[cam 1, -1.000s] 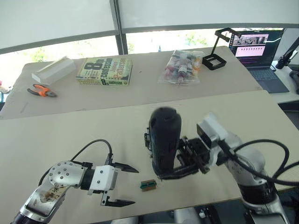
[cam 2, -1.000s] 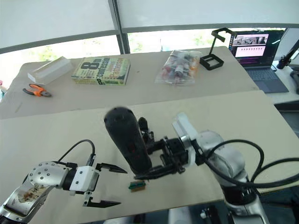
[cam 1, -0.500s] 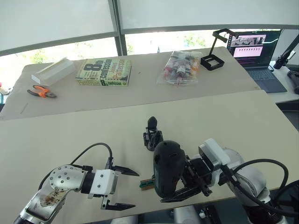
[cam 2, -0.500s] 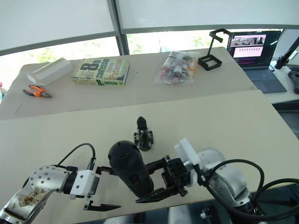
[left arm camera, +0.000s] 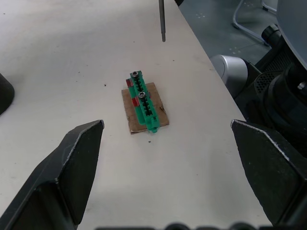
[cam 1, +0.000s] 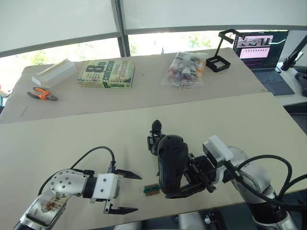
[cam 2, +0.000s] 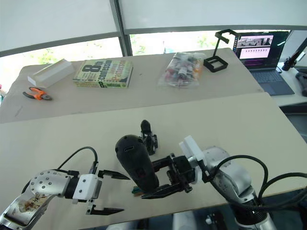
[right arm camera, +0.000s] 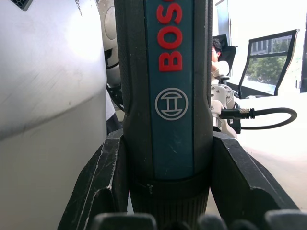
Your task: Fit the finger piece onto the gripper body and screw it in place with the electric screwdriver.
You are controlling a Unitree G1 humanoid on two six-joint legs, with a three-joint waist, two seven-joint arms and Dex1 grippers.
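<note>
Screwdriver: your right gripper [right arm camera: 165, 191] clamps the fat black Bosch electric screwdriver [cam 1: 171, 163] upright over the near table edge; its thin metal bit [left arm camera: 162, 19] hangs above the small green terminal block on brown card [left arm camera: 143, 106].
Hidden: the tool's barrel covers part of the small black gripper body with upright pointed finger [cam 1: 155, 135] just behind it; you cannot pick out a separate finger piece.
Surface: beige table [cam 1: 72, 139]; beyond it, a green book [cam 1: 106, 74], orange-handled pliers [cam 1: 42, 94], and an open laptop [cam 1: 268, 60].
Left arm: your left gripper [cam 1: 125, 191] hovers low near the block, jaws spread wide, empty.
</note>
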